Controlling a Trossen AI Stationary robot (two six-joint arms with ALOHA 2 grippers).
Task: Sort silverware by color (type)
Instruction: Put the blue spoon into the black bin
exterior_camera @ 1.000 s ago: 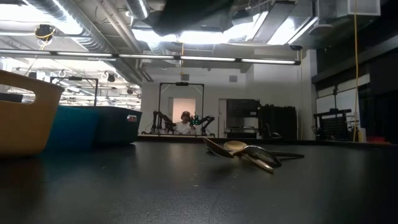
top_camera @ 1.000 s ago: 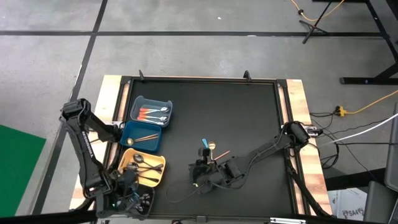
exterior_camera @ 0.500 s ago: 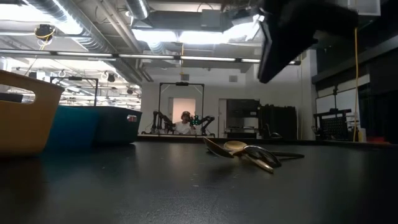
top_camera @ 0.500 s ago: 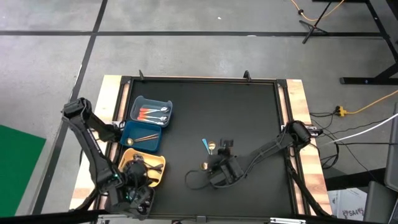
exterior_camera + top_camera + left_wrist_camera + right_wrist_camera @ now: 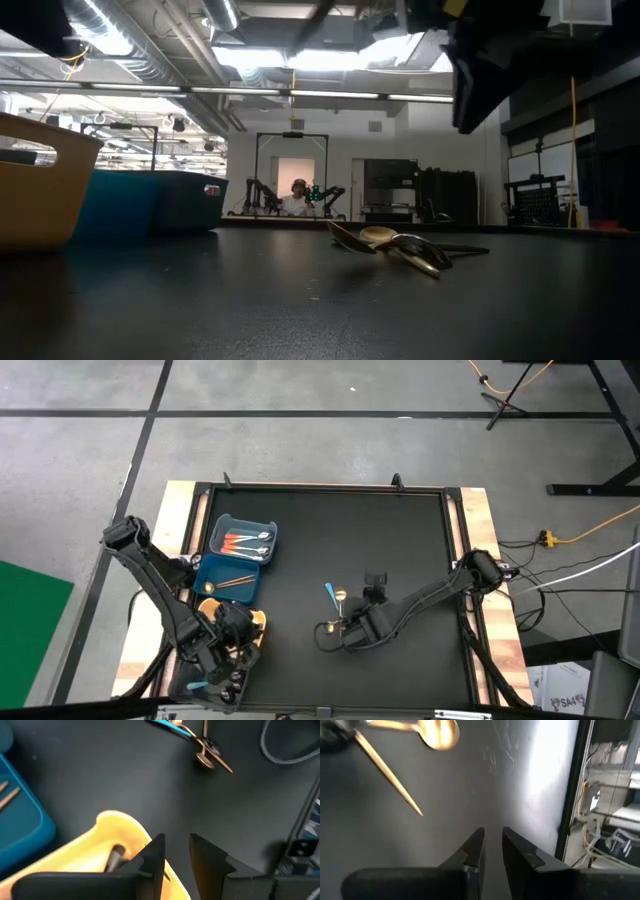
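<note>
left arm: folded at the near-left corner, wrist over the yellow bin (image 5: 256, 622)
left gripper (image 5: 176, 851): fingers a narrow gap apart, nothing between them; hangs over the yellow bin's inner rim where it meets bare mat
yellow bin: second nearest of four bins in a column on the left side of the mat; at least one black piece (image 5: 116, 856) lies inside, mostly hidden by the arm in the high view
dark blue bin (image 5: 226, 576): second farthest in the column, touching the yellow one; a thin gold piece (image 5: 236, 581) lies slanted in it
grey-blue bin (image 5: 243, 537): far end of the column; orange-handled pieces with silver heads (image 5: 246, 543) lie side by side in it
loose silverware: small cluster on open mat, centre-near, well apart from the bins
light blue piece (image 5: 330, 593): left edge of the cluster, slanted
gold spoon (image 5: 372, 237): bowl toward the low camera, lying across darker pieces (image 5: 425, 249); second gold bowl (image 5: 327, 627) sits slightly nearer
right gripper (image 5: 489, 849): fingers slightly apart, empty; over bare mat just beside a gold spoon bowl (image 5: 439, 733) and a thin gold handle (image 5: 387, 772); touching neither
right arm: reaches from the right edge of the table (image 5: 478, 525) low across the mat toward the cluster
background: a person (image 5: 298, 201) seated at a far rig, seen in the low view
</note>
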